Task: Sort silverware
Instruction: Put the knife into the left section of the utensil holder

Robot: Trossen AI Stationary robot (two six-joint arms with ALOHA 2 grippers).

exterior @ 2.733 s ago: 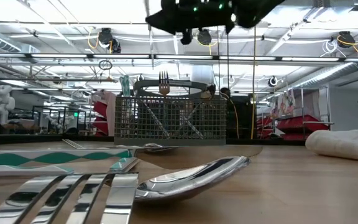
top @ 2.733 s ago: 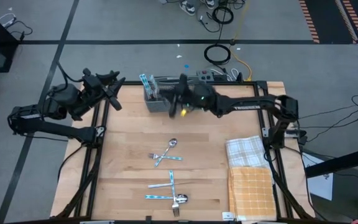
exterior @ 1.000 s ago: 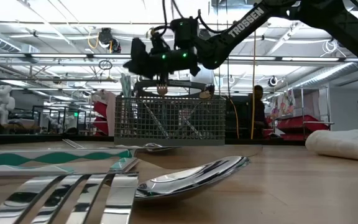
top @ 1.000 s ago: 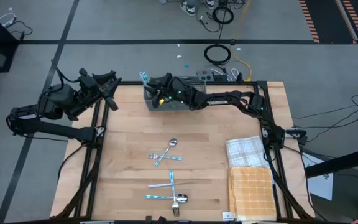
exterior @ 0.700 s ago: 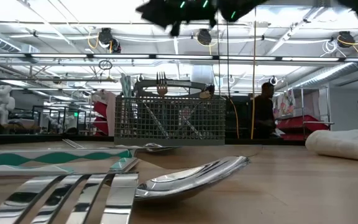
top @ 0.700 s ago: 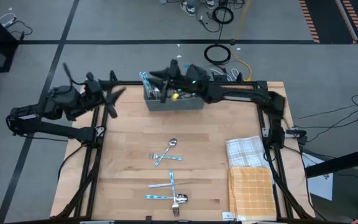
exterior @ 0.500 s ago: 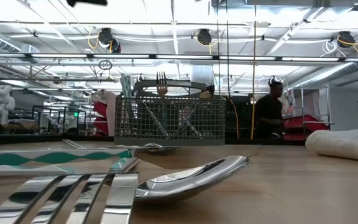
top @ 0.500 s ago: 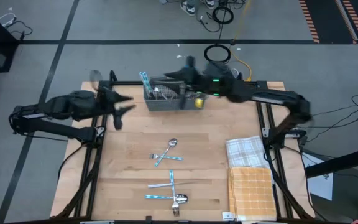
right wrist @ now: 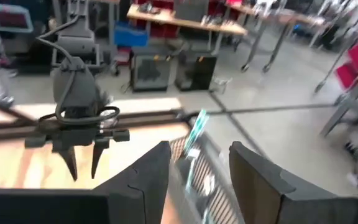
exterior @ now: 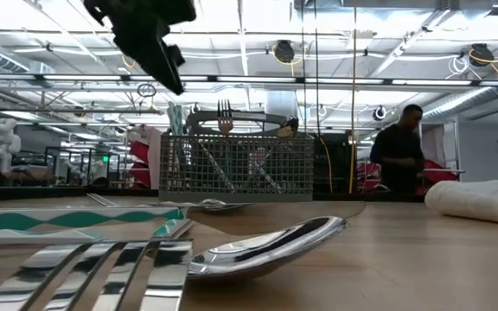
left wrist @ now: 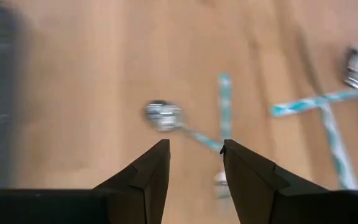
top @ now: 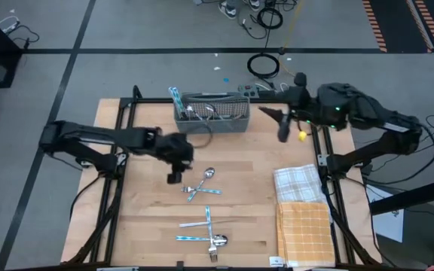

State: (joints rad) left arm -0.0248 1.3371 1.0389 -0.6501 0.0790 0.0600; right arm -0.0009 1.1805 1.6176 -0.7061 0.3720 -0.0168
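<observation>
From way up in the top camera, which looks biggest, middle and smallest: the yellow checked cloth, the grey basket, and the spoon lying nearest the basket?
1. Yellow checked cloth, largest.
2. Grey basket, middle, clearly smaller than the cloth.
3. Spoon, by far the smallest, thin and short.

All three sit on the table, so nearness to the camera hardly skews this.

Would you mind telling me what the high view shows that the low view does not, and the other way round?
Only the high view shows the right gripper, empty with jaws open, beside the basket, the folded cloths flat on the table, and the whole spread of loose silverware. Only the low view shows a person in the room behind and a fork standing upright in the basket. Both show the basket and the left gripper.
</observation>
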